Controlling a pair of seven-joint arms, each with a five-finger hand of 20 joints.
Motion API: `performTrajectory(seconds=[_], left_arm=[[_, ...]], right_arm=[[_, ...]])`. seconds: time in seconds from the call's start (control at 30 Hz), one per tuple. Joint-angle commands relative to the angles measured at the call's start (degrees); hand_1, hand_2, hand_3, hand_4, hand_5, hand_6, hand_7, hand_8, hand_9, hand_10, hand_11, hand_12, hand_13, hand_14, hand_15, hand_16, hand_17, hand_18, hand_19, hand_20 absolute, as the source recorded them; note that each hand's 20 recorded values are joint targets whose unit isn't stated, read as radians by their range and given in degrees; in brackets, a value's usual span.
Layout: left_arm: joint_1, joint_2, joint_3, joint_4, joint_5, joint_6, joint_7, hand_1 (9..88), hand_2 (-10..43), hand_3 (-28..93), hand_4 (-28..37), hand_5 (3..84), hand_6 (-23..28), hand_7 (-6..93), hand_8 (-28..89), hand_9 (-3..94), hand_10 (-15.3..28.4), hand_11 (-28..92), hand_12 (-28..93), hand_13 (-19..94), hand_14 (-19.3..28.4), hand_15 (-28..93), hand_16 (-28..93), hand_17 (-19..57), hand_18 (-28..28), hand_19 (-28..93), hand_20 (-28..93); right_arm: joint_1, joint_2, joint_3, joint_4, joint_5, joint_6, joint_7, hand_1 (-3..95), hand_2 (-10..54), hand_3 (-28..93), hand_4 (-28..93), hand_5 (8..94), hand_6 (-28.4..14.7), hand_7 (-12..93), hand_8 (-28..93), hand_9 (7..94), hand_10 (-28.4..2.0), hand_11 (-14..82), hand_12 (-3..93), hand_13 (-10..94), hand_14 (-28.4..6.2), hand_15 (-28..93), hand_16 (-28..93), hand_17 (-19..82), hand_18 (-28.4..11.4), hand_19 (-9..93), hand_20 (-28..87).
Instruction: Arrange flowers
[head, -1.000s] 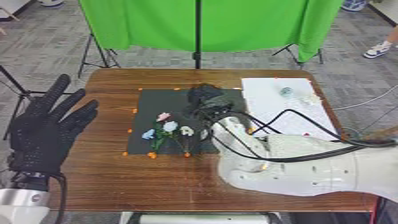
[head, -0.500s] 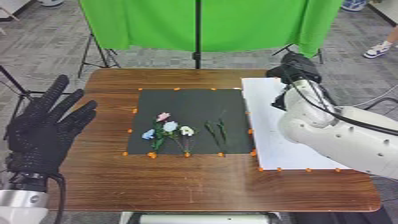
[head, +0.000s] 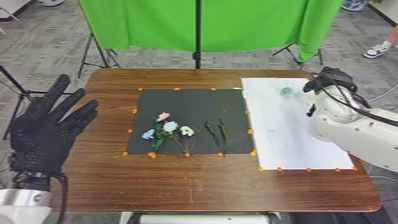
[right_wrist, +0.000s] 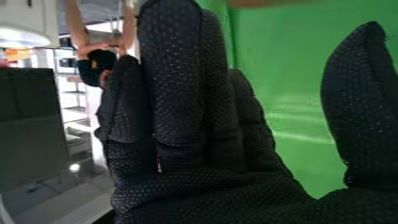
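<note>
Moved toward the robot's right and back nearer the robot since the earlier frame, the right hand (head: 336, 80), in a black fabric glove, is now over the far right edge of the white rectangular sheet (head: 302, 137). That sheet lies on the brown wooden table (head: 191, 187), right beside a black square mat (head: 191, 102); small orange markers (head: 251, 131) dot both edges. Beyond stand a bright green cloth backdrop (head: 147, 25) and a black upright pole (head: 198, 35), over grey patterned carpet (head: 44, 50).

In the right wrist view, the right hand (right_wrist: 191, 185) is part open, fingers curled and thumb well apart, with nothing in its grasp; whether it touches the pale blue-green flower head (head: 287, 92) near it on the sheet, I cannot tell.

On the mat lie pink, white and light-blue artificial flowers (head: 171, 126) with green stems, and beside them, apart, slender green stems (head: 222, 134). The black-gloved left hand (head: 40, 135) is raised, fingers spread, at the table's left side.
</note>
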Motion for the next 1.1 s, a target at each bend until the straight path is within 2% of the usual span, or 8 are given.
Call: performTrajectory(seconds=[0.03, 0.2, 0.3, 0.37, 0.47, 0.6, 0.87, 1.1], left_arm=[[-0.16, -0.35, 0.49, 0.31, -0.19, -0.15, -0.37, 19.6, 6.5, 75, -28.3, 24.1, 3.1, 15.1, -11, 19.3, 14.6, 15, 14, 15, 23.7, 30, -1, -14.8, 28.4, 47, 11], [0.51, -0.63, 0.26, 0.06, -0.17, 0.14, 0.19, 19.6, 6.5, 75, -28.3, 24.0, 3.1, 15.2, -11, 19.3, 14.6, 15, 14, 15, 23.6, 30, -1, -14.8, 28.4, 47, 11], [0.62, -0.74, 0.35, 0.06, -0.28, 0.14, 0.31, 19.6, 6.5, 75, -28.3, 24.0, 3.1, 15.2, -11, 19.2, 14.5, 15, 14, 15, 23.6, 30, -1, -14.8, 28.4, 47, 11], [1.03, -0.22, 0.45, 0.06, -0.58, 0.31, 1.25, 19.7, 6.5, 75, -28.3, 24.0, 3.1, 15.2, -11, 19.2, 14.5, 15, 14, 15, 23.6, 30, -1, -14.8, 28.4, 47, 11], [1.55, -0.5, 0.27, -0.09, -0.43, 0.09, 1.43, 19.7, 6.5, 75, -28.3, 24.0, 3.1, 15.2, -11, 19.2, 14.5, 15, 14, 15, 23.5, 30, -1, -14.8, 28.4, 47, 11], [0.91, -0.81, 0.53, 0.01, -0.3, 0.1, 0.78, 19.7, 6.5, 75, -28.3, 24.0, 3.1, 15.2, -11, 19.2, 14.5, 15, 14, 15, 23.5, 30, -1, -14.8, 28.4, 47, 11], [1.21, -0.66, 0.47, -0.02, -0.47, 0.21, 1.06, 19.7, 6.4, 75, -28.3, 24.0, 3.1, 15.1, -11, 19.1, 14.5, 15, 14, 15, 23.5, 30, -1, -14.8, 28.4, 47, 11], [0.85, -0.78, -0.1, -0.12, -0.12, -0.07, 0.44, 19.6, 6.4, 75, -28.3, 24.0, 3.1, 15.1, -11, 19.0, 14.4, 15, 14, 15, 23.5, 30, -1, -14.8, 28.4, 47, 11]], right_arm=[[-3.51, -1.24, 3.58, 2.73, 1.66, -6.29, -0.37, 30.3, -9.5, 72, -27, 41.7, -2.2, 10, -10, 73.7, -15.2, 23.2, 14.8, 77, -9.9, 55, 14, 46, -19.7, 93, 8], [-4.99, -2.23, 5.94, 4.9, 3.1, -9.32, -2.53, 31.1, -9.5, 72, -27, 39.4, 0.5, 11, -11, 71.3, -16.0, 20.9, 14.3, 75, -10.4, 53, 14, 45, -19.7, 93, 2], [-5.58, -3.08, 6.78, 5.82, 3.69, -10.31, -2.54, 32.1, -9.5, 72, -28, 41.5, 2.8, 12, -12, 70.6, -15.5, 20.0, 14.1, 75, -10.3, 53, 14, 45, -19.6, 93, -2], [-5.57, -3.15, 4.66, 6.26, 0.55, -7.94, -3.16, 34.4, -9.5, 72, -28, 48.1, 3.8, 13, -13, 72.1, -13.3, 19.0, 13.8, 75, -10.1, 52, 13, 45, -19.2, 93, -5], [-4.51, -2.91, -0.15, 6.48, -3.34, -1.98, -3.48, 42.3, -9.5, 72, -28, 64.3, 5.4, 14, -12, 78.4, -9.3, 16.8, 14.7, 79, -7.0, 48, 16, 48, -16.5, 93, -10], [-4.0, -3.09, -2.62, 6.69, -5.87, 1.49, -3.75, 54.9, -9.5, 61, -28, 84.8, 6.0, 15, 0, 93.0, -4.5, 7.1, 26.7, 86, -3.3, 45, 20, 52, -13.9, 93, -5], [-3.03, -2.54, -4.86, 4.28, -9.88, 8.21, -4.24, 55.9, -9.5, 63, -28, 86.9, 4.9, 17, 2, 93.7, -4.5, 10.8, 26.8, 87, -2.0, 46, 21, 53, -13.4, 93, 0], [2.52, -2.79, -9.33, -3.92, -14.26, 14.68, -7.83, 54.8, -9.5, 66, -28, 87.1, 3.8, 17, 3, 93.7, -5.2, 12.2, 26.3, 87, -2.0, 48, 21, 52, -14.1, 93, 5]])
